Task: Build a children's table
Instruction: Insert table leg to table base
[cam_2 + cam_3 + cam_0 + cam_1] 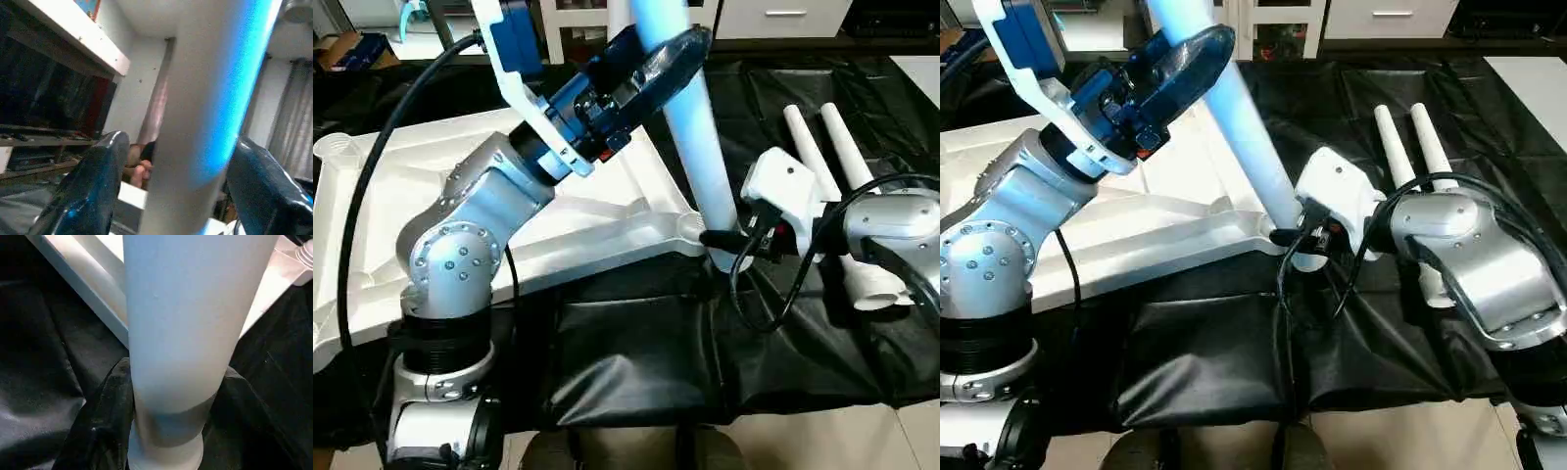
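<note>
The children's table top (607, 186) lies upside down on a black cloth, ribs facing up. One white leg (705, 147) is held in the air beside its near right corner socket (690, 227), leaning slightly away. My right gripper (720, 240) is shut on this leg near its lower end, and in the right wrist view a black finger (105, 421) presses against each side of it. My left gripper (671, 59) reaches around the leg higher up. It is open, with a gap between one finger (93, 186) and the tube (195, 122).
Two more white legs (827, 147) lie side by side on the black cloth (636, 352) to the right of the top. White cabinets (783, 15) stand along the back. A person's hand (139, 171) shows behind the leg in the left wrist view.
</note>
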